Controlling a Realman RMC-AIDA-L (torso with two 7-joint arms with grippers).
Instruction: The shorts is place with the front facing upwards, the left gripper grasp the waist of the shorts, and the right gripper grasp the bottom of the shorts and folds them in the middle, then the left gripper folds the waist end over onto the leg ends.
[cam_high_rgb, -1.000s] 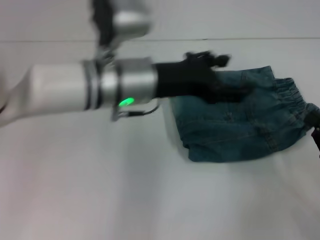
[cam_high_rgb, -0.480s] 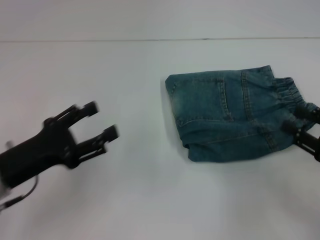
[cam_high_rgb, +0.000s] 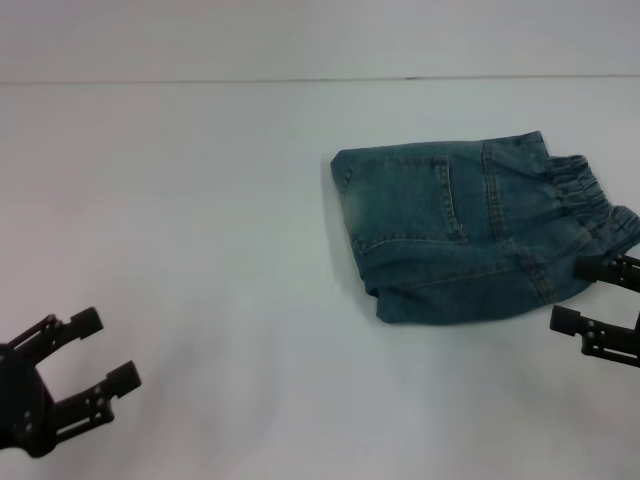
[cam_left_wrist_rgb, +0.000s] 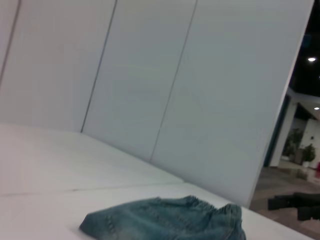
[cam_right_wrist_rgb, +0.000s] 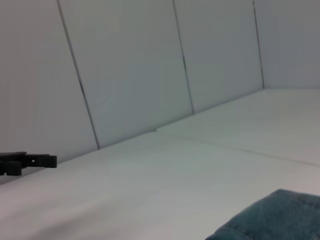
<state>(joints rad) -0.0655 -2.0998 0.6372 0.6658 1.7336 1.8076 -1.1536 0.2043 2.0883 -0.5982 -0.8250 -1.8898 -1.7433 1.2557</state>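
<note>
Fingers on both claws are spread and holding nothing. Left gripper (cam_high_rgb: 97, 355) sits low at the near-left corner of the head view, well apart from the cloth. Right gripper (cam_high_rgb: 590, 292) is at the right edge, just beside the near end of the waist (cam_high_rgb: 590, 200), not gripping it; the top finger overlaps the denim edge in that view, and contact can't be confirmed.

The shorts (cam_high_rgb: 450, 235) lie right of centre on the white table (cam_high_rgb: 200, 200), folded into a compact block: puckered elastic band to the right, smooth folded edge to the left. The bottom of the shorts isn't separable; the hems seem tucked in or under the stack.

Judgement: both folds look done, and what remains is clearing the arms. To finish clean:
- the right claw should leave with its jaws apart, moving up or sideways off the band, so a fingertip doesn't hook the elastic and drag the top layer open.
- the left claw has free table around it, with no constraint.
- if the stack needs squaring, it should be pressed from above, not pulled at the waist.

Surroundings: bare tabletop and plain wall panels behind; the left wrist view shows a dim room beyond the panel edge. Nothing blocks either arm. The only risk is the loose upper layer shifting.
</note>
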